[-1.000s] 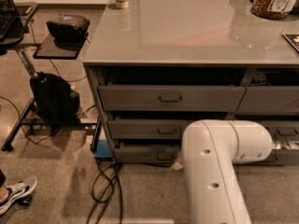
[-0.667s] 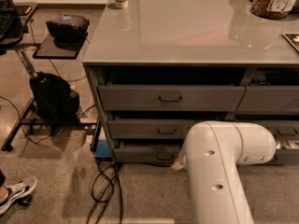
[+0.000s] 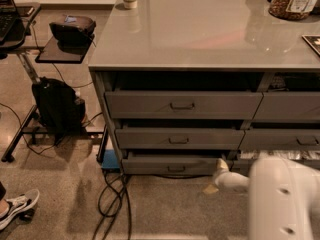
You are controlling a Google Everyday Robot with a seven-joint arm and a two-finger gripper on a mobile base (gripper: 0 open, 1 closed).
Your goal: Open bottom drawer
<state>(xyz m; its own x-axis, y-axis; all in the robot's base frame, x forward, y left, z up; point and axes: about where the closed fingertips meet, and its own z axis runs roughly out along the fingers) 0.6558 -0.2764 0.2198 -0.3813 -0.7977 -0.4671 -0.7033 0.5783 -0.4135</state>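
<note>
Grey bottom drawer (image 3: 150, 165) sits lowest in the left stack, just above the floor, with its loop handle (image 3: 176, 168) at centre. Gripper (image 3: 219, 180) is down low by the drawer's right end, off to the side of that handle, and it's wide open and hasn't got hold of anything. My worry: from there it could catch the front's edge and slip off, or grab the middle drawer (image 3: 150, 139) instead. Cables (image 3: 114, 196) on the floor might snag the base too

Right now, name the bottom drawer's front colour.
The bottom drawer is dark grey, camera view; the gripper hangs low by its right end.
</note>
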